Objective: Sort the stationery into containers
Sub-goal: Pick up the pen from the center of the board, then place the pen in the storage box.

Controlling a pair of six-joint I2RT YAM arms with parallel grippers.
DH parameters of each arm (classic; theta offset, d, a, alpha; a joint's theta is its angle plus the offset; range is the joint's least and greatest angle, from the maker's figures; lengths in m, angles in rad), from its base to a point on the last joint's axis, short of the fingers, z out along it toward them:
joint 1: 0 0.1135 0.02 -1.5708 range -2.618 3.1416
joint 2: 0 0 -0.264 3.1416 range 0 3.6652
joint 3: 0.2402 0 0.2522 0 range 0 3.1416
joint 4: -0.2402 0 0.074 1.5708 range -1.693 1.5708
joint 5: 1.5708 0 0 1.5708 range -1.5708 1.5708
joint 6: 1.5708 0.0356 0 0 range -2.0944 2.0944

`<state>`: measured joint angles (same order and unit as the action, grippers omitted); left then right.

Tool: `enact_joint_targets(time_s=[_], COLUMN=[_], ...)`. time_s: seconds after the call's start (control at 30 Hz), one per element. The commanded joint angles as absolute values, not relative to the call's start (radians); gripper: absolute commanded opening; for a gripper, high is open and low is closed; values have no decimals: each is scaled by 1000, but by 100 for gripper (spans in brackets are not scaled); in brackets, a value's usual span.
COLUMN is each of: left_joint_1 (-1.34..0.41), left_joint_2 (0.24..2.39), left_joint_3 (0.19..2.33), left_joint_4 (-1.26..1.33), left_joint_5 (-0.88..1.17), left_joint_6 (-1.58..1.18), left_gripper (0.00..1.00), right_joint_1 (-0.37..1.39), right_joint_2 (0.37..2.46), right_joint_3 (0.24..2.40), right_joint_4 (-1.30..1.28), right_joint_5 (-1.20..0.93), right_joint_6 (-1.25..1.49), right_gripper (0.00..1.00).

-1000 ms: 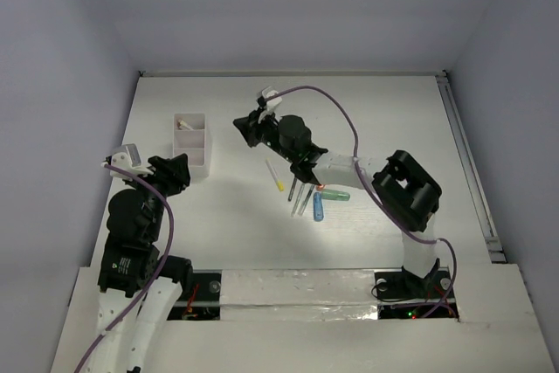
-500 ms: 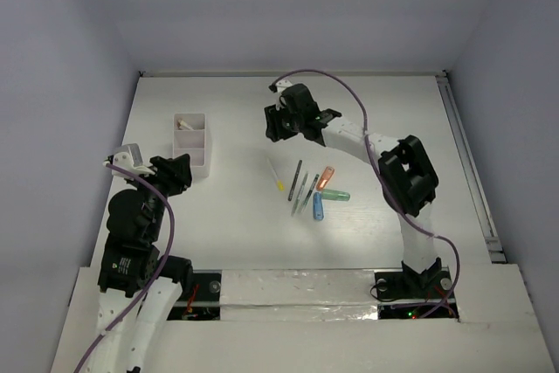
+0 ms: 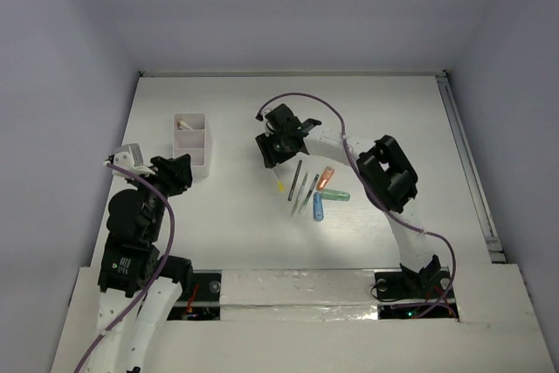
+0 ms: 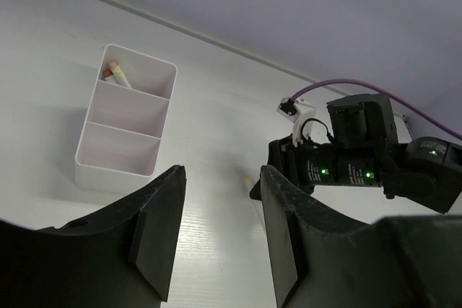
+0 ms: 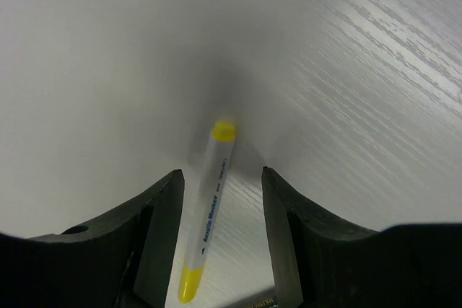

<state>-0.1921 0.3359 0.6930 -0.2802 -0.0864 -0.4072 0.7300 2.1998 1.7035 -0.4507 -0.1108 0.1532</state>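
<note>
Your right gripper (image 5: pixel 221 175) hangs low over the table (image 3: pixel 218 224) with its jaws spread wide, and they hold nothing. The two fingers stand either side of a white stick with yellow ends (image 5: pixel 211 200), apart from it, with bare table showing on both sides. The stick lies lengthwise down the gap, so the jaws sit squared across its barrel. That looks like the set-up for a pinch at mid-length, and I judge it to be your next pick: drop a little, then close.

The rest of the loose stationery lies just beside it in a fan: two dark pens (image 3: pixel 296 181) with a lighter grey one between them, an orange marker (image 3: pixel 327 177), a mint-green marker (image 3: pixel 335 196) and a blue marker (image 3: pixel 318 207). Working from the fan's outer edge keeps your fingers off them.

The organizer box (image 3: pixel 207 148) stands well apart to the left, with a couple of sticks (image 4: pixel 115 74) leaning in its far compartment and the other two bare. Your left gripper (image 4: pixel 221 174) hovers near the box, jaws wide and empty.
</note>
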Motion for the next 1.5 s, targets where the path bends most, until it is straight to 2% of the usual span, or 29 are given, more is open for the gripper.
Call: enact_joint_targets(time_s=[0.0,0.13,0.27,0.33,0.43,0.53,0.63,0.67,0.77,0.97,1.13,1.3,1.47], left_joint_1=[-186,-186,-186,-186,-186,-186,-186,-186,-186,-186,-186,-186,-186], left_joint_2=[331,330,324,325,325,321,322,318,322,324,318,319,322], left_joint_3=[680,680,680,678,680,680,678,678,678,680,681,681,683], left_joint_4=[-230,-229,-229,-227,-227,-227,-227,-227,-230,-229,-232,-236,-238], left_joint_5=[-75,-78,-74,-77,-71,-74,-69,-69,-77,-77,-83,-89,-92], left_joint_6=[-394,-393,-394,-393,-394,-394,-393,-393,-394,-393,-394,-396,-394], left_gripper=[42,42,42,42,42,42,42,42,42,42,42,42,42], right_joint_1=[755,765,776,787,796,816,827,827,827,827,827,827,827], right_joint_2=[2229,2258,2281,2280,2281,2306,2333,2338,2315,2180,2112,2166,2293], right_joint_3=[1769,1802,1836,1841,1855,1890,1914,1920,1913,1899,1855,1830,1958], right_joint_4=[-468,-488,-518,-526,-537,-572,-581,-581,-529,-274,90,519,744], right_joint_5=[-120,-75,-12,24,55,98,97,100,74,-43,-147,-233,-227], right_joint_6=[140,140,129,123,107,91,89,94,118,182,265,428,521], right_gripper=[53,51,40,39,30,27,18,10,0,0,0,0,0])
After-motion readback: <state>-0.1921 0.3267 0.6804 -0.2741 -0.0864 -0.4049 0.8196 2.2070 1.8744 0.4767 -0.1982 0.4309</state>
